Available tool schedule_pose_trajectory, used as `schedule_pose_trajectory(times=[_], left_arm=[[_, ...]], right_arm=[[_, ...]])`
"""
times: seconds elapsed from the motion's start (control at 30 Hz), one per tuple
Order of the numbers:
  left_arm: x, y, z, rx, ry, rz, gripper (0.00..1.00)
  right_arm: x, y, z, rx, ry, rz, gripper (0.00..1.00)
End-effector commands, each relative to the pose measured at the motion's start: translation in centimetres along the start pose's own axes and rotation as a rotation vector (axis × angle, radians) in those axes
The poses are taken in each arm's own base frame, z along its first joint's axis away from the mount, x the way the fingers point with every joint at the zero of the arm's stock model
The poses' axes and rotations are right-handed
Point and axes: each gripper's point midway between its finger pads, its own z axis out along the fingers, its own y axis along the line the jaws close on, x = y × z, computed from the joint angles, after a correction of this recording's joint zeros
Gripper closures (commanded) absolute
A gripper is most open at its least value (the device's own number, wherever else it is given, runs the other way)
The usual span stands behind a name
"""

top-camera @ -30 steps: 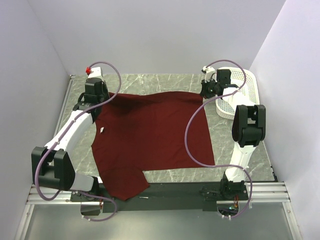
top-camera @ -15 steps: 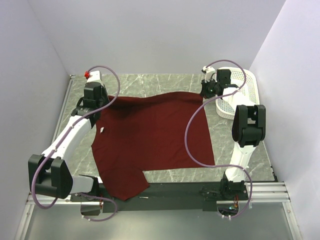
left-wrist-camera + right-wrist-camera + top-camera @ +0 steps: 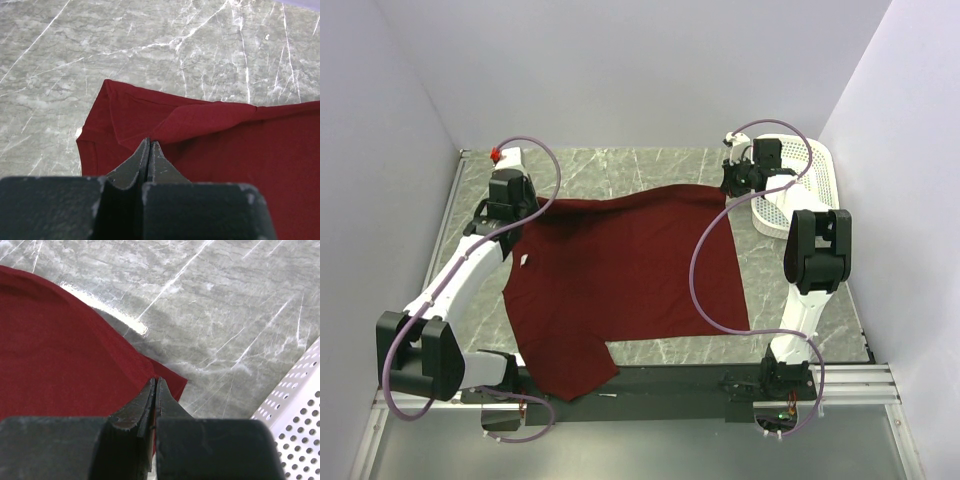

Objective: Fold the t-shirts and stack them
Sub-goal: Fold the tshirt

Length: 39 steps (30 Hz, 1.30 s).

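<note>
A dark red t-shirt (image 3: 620, 275) lies spread on the marble table, one sleeve hanging over the near edge. My left gripper (image 3: 516, 205) is shut on the shirt's far left part; in the left wrist view (image 3: 149, 142) its fingers pinch a raised fold next to the sleeve (image 3: 97, 135). My right gripper (image 3: 730, 188) is shut on the shirt's far right corner, seen in the right wrist view (image 3: 154, 381) with the cloth (image 3: 60, 360) lifted off the table.
A white perforated basket (image 3: 798, 190) stands at the far right, beside the right gripper; its rim shows in the right wrist view (image 3: 295, 425). Grey walls close in on the left, back and right. A black rail runs along the near edge.
My left gripper has moved slightly toward the near edge and then settled, leaving the shirt almost unchanged. The right gripper has stayed put.
</note>
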Motion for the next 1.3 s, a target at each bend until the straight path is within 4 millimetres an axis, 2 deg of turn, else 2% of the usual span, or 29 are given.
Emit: schedule_pose_trajectory(times=[0.0, 1.27], left_arm=[[-1.45, -0.36, -0.84, 0.014, -0.055, -0.025, 0.99], [-0.86, 0.22, -1.73, 0.003, -0.054, -0.029, 1.0]], right_arm=[[-1.36, -0.75, -0.61, 0.03, -0.039, -0.023, 1.0], [-0.9, -0.92, -1.05, 0.046, -0.028, -0.039, 1.0]])
